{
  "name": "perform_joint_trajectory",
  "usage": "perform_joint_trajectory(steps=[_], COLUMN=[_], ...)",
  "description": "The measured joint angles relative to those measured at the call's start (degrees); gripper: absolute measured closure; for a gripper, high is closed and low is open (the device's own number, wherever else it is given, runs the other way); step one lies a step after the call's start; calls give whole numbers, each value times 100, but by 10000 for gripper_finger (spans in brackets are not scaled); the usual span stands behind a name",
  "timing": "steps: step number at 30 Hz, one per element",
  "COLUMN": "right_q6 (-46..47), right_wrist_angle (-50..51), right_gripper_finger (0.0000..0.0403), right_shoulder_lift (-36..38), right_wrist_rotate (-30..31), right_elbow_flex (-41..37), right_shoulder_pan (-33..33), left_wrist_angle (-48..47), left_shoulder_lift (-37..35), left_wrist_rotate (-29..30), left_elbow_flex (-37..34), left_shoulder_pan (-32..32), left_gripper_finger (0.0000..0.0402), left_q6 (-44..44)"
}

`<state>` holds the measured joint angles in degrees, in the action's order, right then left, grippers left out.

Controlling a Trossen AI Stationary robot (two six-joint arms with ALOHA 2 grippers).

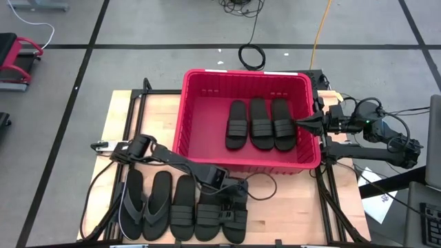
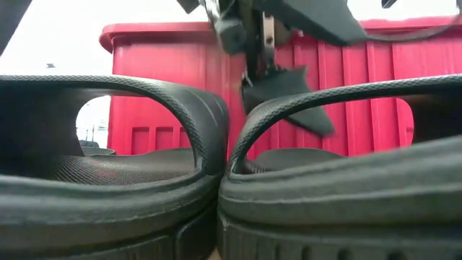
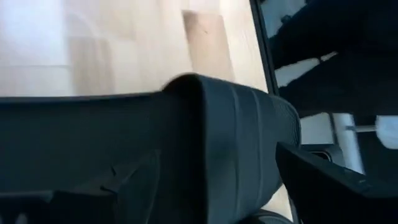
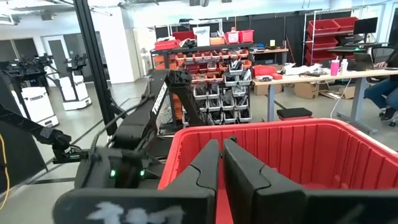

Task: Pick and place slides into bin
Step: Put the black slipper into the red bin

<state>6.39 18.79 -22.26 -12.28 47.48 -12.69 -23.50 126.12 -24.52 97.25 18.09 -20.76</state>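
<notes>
Now: left fingers (image 1: 236, 187) spread over a slide (image 1: 233, 213) at 6 o'clock
Rubber's light, floppy; pinch the ribbed band. Right fingers (image 1: 303, 122) pressed together by bin (image 1: 180, 117)

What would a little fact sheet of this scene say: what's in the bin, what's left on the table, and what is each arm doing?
bin: red, at the table's far middle
slides in bin: three, side by side near its right wall
slides on table: five in a row in front of the bin; the two leftmost are thong-strap
left gripper: low over the rightmost slide of the row, jaws open around its band
right gripper: at the bin's right rim, jaws shut, holding nothing
table: light wood
</notes>
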Motion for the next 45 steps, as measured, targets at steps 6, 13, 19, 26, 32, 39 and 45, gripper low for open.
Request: perform_joint_trajectory(steps=[6,13,19,26,32,39,45], right_q6=[43,42,41,10,0,-2,-2], right_wrist_angle=[4,9,-3,-4,-4,-7,-12], right_gripper_finger=[390,390,390,390,390,390,390], right_shoulder_lift=[2,2,0,1,2,0,2], right_wrist_rotate=[-2,-3,-3,-3,1,3,1], right_elbow_flex=[0,0,0,0,0,0,0], right_shoulder_pan=[0,0,0,0,0,0,0], left_wrist_angle=[272,517,682,611,81,-2495,-3261], left_shoulder_lift=[232,228,230,228,213,219,-493], left_wrist_rotate=[-301,-378,-407,-533,-562,25,895], left_elbow_flex=[0,5,5,304,1625,3418,3504], left_shoulder_pan=[8,-4,84,178,279,482,534], left_gripper_finger=[113,203,382,396,398,400,400], left_q6=[-239,-359,102,99,131,314,-215])
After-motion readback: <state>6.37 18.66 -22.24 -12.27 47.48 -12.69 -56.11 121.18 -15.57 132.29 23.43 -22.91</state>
